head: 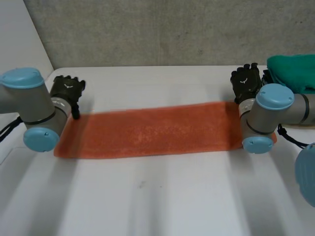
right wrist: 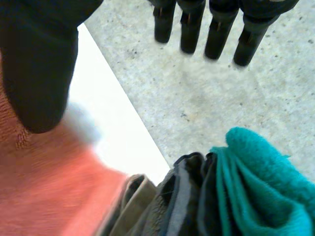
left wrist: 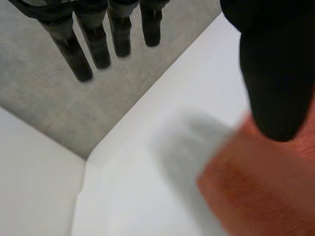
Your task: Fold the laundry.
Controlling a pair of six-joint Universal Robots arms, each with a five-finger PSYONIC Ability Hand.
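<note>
Arms [head: 268, 110] flank orange towel [head: 152, 130] | left hand [head: 68, 89], right hand [head: 246, 81]: fingers released | I risk skewed fold if one corner slips.

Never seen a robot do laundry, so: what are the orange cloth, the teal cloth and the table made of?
The orange cloth looks like matte terry towelling: a fine nubbly grain shows. The teal cloth seems a thicker, fluffier pile, perhaps fleece, with soft rounded folds. The table looks like smooth white laminate or painted board, faintly glossy; which, I cannot tell.
</note>
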